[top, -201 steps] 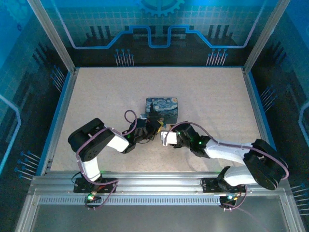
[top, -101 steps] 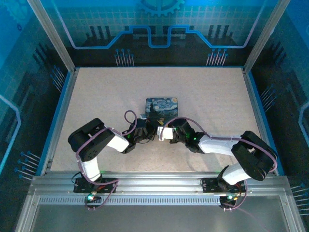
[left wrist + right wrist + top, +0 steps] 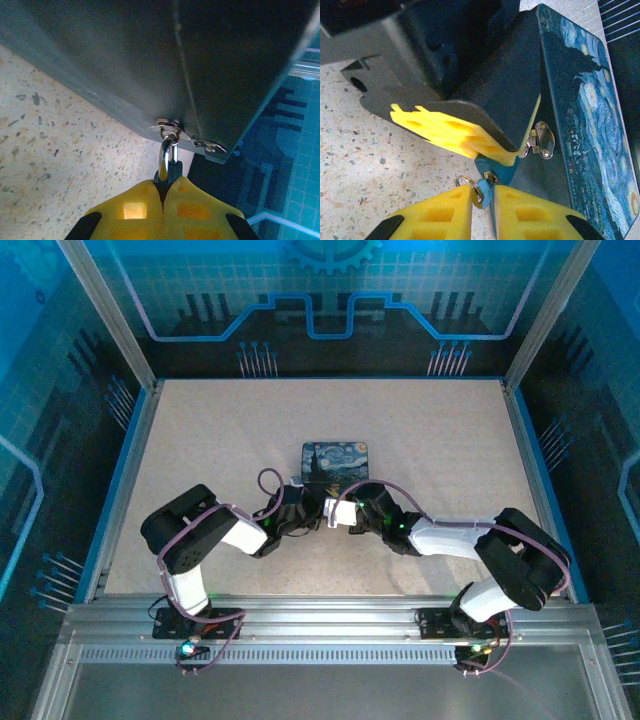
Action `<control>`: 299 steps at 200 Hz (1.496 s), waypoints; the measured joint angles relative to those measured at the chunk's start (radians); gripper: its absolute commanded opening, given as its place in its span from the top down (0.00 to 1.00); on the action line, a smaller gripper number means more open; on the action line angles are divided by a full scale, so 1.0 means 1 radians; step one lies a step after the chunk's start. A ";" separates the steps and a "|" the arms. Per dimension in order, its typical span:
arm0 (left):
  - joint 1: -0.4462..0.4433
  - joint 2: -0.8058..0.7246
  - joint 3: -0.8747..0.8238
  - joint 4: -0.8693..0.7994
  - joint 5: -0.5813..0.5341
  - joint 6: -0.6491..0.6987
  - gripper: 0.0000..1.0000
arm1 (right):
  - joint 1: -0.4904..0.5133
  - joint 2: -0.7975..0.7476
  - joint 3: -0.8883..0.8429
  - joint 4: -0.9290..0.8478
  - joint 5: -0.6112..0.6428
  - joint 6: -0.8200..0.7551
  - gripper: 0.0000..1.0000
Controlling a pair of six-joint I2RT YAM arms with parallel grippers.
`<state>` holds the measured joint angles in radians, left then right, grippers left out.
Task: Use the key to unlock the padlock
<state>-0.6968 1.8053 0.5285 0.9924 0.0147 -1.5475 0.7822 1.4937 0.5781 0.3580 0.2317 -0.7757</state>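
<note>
The padlock [image 3: 167, 172], hanging on the tin's [image 3: 580, 115] hasp, is clamped in the left fingers [image 3: 135, 210], and the right fingers [image 3: 440, 212] have been narrowed about the key [image 3: 482, 191], contact not discernible, so turning is judged next.

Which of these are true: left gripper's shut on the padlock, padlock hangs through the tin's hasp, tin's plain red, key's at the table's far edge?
Left gripper is shut on the padlock: true.
Padlock hangs through the hasp of the tin: true.
Tin is plain red: false, its lid is a dark blue swirl painting.
Key lies at the table's far edge: false, it sits between the fingers of the right gripper, at the padlock's base.
</note>
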 measured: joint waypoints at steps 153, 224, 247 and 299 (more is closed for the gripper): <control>0.000 0.006 0.000 0.035 -0.027 -0.025 1.00 | 0.040 0.008 0.072 -0.103 0.106 0.269 1.00; 0.000 0.007 0.000 0.037 -0.029 -0.025 1.00 | 0.043 0.008 0.069 -0.098 0.100 0.538 1.00; 0.000 0.008 0.000 0.034 -0.030 -0.024 0.93 | 0.027 0.010 0.042 -0.050 0.067 0.605 1.00; -0.006 -0.005 -0.011 0.016 -0.025 -0.003 0.59 | -0.033 0.035 0.003 0.034 -0.075 0.753 1.00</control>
<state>-0.7025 1.8004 0.5179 1.0088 -0.0105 -1.5505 0.7490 1.5284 0.5808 0.3920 0.1570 -0.0231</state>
